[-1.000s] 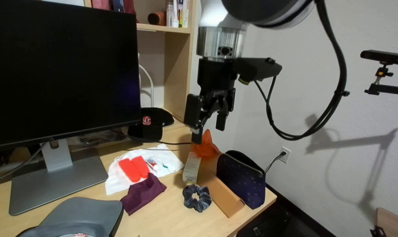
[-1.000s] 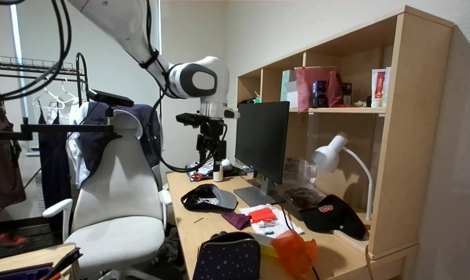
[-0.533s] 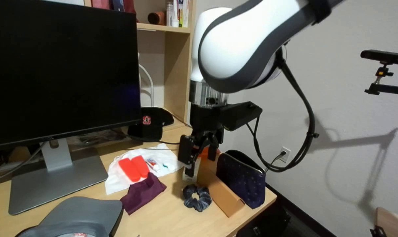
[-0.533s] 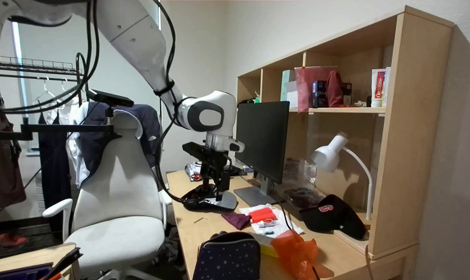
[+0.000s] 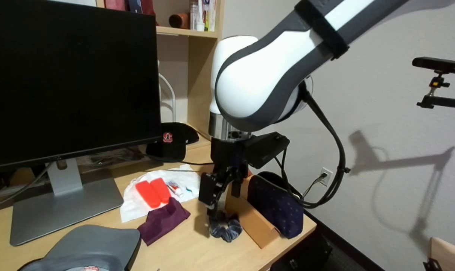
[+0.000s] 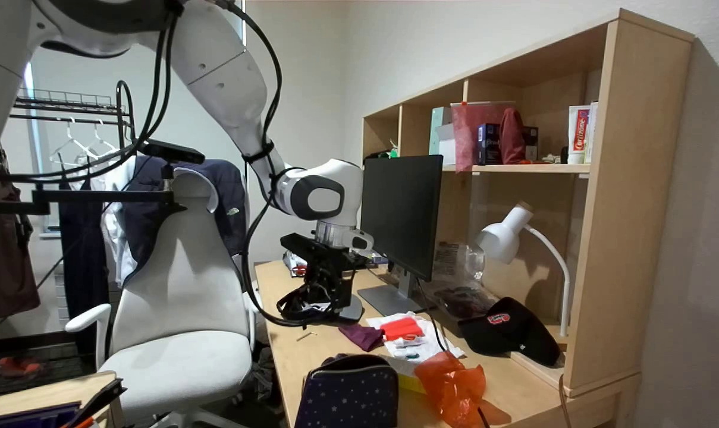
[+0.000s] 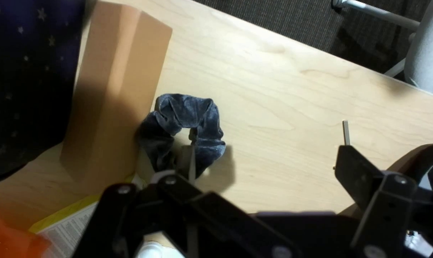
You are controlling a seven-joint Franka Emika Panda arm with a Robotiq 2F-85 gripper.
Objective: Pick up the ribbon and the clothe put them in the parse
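My gripper (image 5: 223, 206) stands spread wide and covers part of the ribbon (image 7: 187, 109) in the wrist view; I can't tell whether they touch. In an exterior view, the cloth (image 5: 163, 222) lies left of the ribbon on the desk (image 5: 189, 252), the purse (image 5: 276, 207) right, with a tan box (image 5: 253, 223) between ribbon and purse. The wrist view crops the purse.
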